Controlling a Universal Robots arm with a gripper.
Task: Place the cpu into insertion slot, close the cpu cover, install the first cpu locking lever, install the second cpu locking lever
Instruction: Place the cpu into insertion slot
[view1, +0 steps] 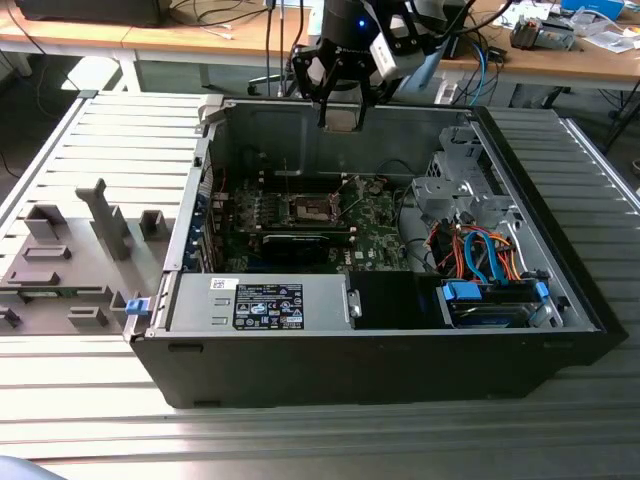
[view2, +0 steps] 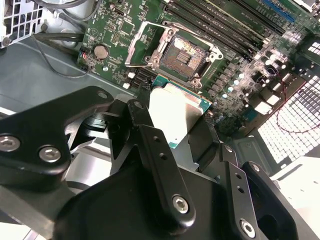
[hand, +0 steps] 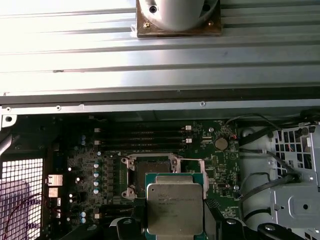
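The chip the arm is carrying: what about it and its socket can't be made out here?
cpu: underside faces away in both wrist views.
insertion slot: part hidden behind the cpu, first wrist view.
gripper: its black links hide the cpu's near edge, second wrist view.

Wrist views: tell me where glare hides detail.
In the second wrist view, glare bleaches the flat square silver-grey cpu nearly white; in the first wrist view the cpu is evenly lit, but the ribbed metal table burns out white.
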